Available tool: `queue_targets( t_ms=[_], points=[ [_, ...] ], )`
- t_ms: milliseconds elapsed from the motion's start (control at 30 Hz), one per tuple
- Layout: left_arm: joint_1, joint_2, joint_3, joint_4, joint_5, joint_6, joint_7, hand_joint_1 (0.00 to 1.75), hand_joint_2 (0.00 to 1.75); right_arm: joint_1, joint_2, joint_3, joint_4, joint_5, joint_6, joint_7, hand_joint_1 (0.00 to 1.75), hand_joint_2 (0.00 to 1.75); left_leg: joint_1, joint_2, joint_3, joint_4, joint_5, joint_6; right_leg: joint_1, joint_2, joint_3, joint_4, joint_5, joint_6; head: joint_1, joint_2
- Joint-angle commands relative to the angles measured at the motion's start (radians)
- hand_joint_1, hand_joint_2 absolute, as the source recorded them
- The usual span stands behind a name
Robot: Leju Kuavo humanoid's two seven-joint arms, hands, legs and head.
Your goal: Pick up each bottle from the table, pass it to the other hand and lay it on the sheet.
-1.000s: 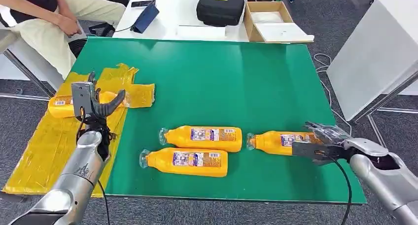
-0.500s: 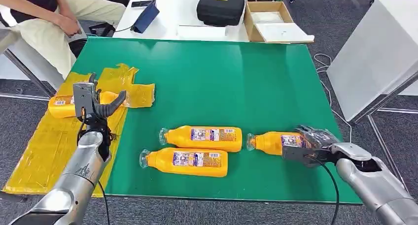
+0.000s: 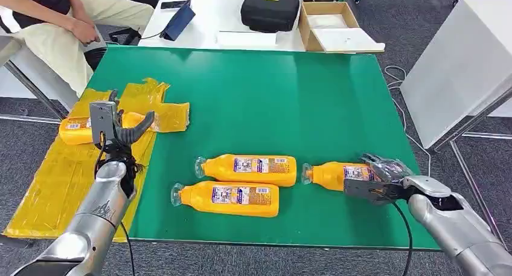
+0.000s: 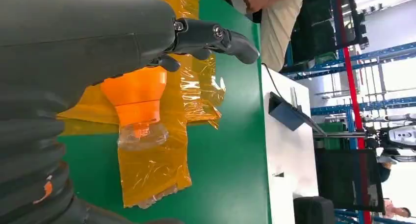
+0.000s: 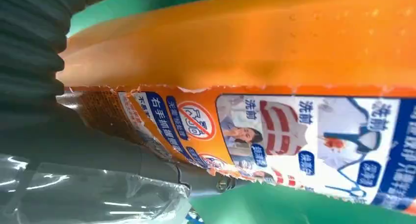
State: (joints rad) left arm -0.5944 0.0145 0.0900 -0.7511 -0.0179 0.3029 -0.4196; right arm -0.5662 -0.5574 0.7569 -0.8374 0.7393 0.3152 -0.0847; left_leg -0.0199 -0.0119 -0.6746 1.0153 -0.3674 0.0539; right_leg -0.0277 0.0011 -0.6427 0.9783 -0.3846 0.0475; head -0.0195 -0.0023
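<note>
Three orange bottles lie on the green table (image 3: pixel 272 107): two side by side (image 3: pixel 247 169) (image 3: pixel 226 197) near the front and a third bottle (image 3: pixel 331 174) to their right. My right hand (image 3: pixel 379 179) grips that third bottle's base end, thumb on the near side and fingers over the top; up close its label (image 5: pixel 294 131) lies against the thumb (image 5: pixel 122 155). Another bottle (image 3: pixel 73 131) lies on the yellow sheet (image 3: pixel 54 179) at the left edge. My left hand (image 3: pixel 115 128) hovers open just right of it, fingers (image 4: pixel 216 37) spread above its neck (image 4: pixel 135 94).
A person (image 3: pixel 60 22) sits at the back left, close to the sheet. Behind the green table a white table carries a black case (image 3: pixel 270 9), a cardboard box (image 3: pixel 329 25) and a dark folder (image 3: pixel 179 19). A white panel (image 3: pixel 459 64) stands to the right.
My right hand has slid left along the table onto the right-hand bottle's base and closed around it. The left hand and the other bottles have stayed where they were.
</note>
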Motion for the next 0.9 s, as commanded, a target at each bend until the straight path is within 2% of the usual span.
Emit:
queue_targets(
  t_ms=[33,67,100,133,367,700,900],
  points=[
    [-0.043,-0.014,-0.013,0.079,-0.01,0.003,0.004,0.0,1.75,-0.005,0.179,0.02,0.257,0.033,-0.066,-0.006,0.0,1.75,0.003,0.002,0.008,-0.002,-0.002,-0.004,0.003,0.001,0.008,-0.004,-0.001,-0.003,0.0,0.0],
    [-0.042,-0.014,-0.011,0.077,-0.007,0.008,0.007,0.0,1.75,-0.013,0.199,0.024,0.297,0.053,-0.074,-0.016,0.0,1.75,0.003,0.003,0.006,-0.001,-0.001,-0.003,0.003,0.001,0.006,-0.003,0.0,-0.003,0.0,0.0],
    [-0.044,-0.014,-0.012,0.079,-0.007,0.009,0.009,0.0,1.75,-0.019,0.201,0.039,0.31,0.069,-0.062,-0.023,0.98,1.75,0.004,0.005,0.011,-0.002,-0.002,-0.006,0.004,0.002,0.01,-0.004,-0.001,-0.004,0.0,0.0],
    [-0.04,-0.009,-0.01,0.084,-0.005,0.01,0.012,0.0,1.75,-0.022,0.198,0.045,0.315,0.071,-0.047,-0.04,1.75,1.75,0.003,0.005,0.009,-0.001,-0.002,-0.004,0.004,0.002,0.008,-0.003,0.0,-0.004,0.0,0.0],
    [-0.004,0.01,0.002,0.058,0.014,-0.003,0.0,0.0,1.75,-0.032,0.234,-0.02,0.291,0.07,-0.153,-0.052,1.75,1.75,0.005,0.015,0.021,-0.001,-0.008,-0.01,0.006,0.016,0.017,-0.006,0.0,-0.007,0.0,0.0],
    [0.006,0.007,0.014,0.059,0.01,-0.006,0.0,0.0,1.75,-0.009,0.265,-0.132,0.256,0.104,-0.231,-0.019,1.75,1.75,0.005,0.012,0.022,-0.003,-0.003,-0.009,0.006,0.013,0.018,-0.007,0.004,-0.01,0.0,0.0],
    [0.018,0.011,0.022,0.049,0.008,-0.005,0.01,0.0,1.75,-0.011,0.322,-0.222,0.2,0.163,-0.305,0.068,1.75,1.75,0.005,0.016,0.021,-0.002,-0.004,-0.008,0.006,0.017,0.016,-0.006,0.005,-0.009,0.0,0.0]
  ],
)
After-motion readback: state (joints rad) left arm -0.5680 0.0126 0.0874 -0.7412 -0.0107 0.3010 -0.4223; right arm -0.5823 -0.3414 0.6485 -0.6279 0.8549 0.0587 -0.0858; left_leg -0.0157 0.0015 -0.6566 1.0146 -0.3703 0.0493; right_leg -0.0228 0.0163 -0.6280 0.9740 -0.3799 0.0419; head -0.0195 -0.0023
